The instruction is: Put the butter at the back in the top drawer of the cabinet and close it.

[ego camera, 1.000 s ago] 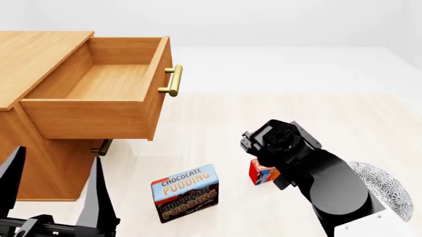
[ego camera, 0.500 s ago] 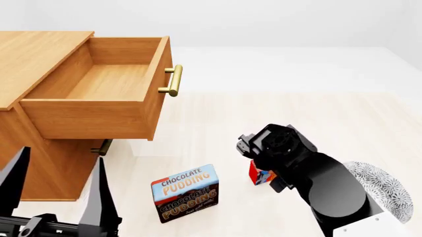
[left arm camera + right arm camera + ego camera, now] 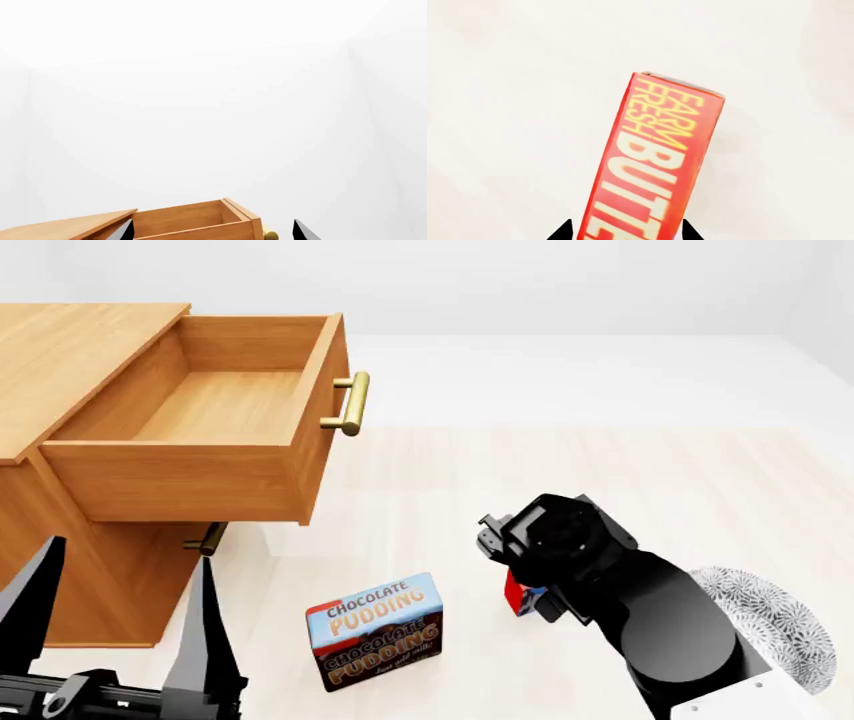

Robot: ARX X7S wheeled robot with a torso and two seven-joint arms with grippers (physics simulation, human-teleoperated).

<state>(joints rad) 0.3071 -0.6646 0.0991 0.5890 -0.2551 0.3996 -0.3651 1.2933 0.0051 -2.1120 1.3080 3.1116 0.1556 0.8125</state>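
The butter [image 3: 518, 592], a small red box with yellow "FARM FRESH BUTTER" lettering, stands on the pale floor, mostly hidden under my right wrist [image 3: 558, 532]. In the right wrist view the butter [image 3: 657, 165] lies between my right gripper's [image 3: 627, 232] two black fingertips with small gaps on both sides; the gripper is open. The top drawer [image 3: 200, 400] of the cabinet [image 3: 67, 350] is pulled out and empty, with its brass handle [image 3: 350, 403] facing right. My left gripper [image 3: 128, 555] is open and empty, low in front of the cabinet; it shows the drawer [image 3: 200, 225].
A blue-and-brown Chocolate Pudding box [image 3: 375, 630] stands on the floor left of the butter. A lower drawer's brass handle [image 3: 207, 538] shows under the open drawer. A grey patterned round part [image 3: 774, 620] lies at the right.
My right arm has shifted slightly left and lower over the butter, covering more of it. The left gripper has edged slightly right. The drawer and pudding box have not moved.
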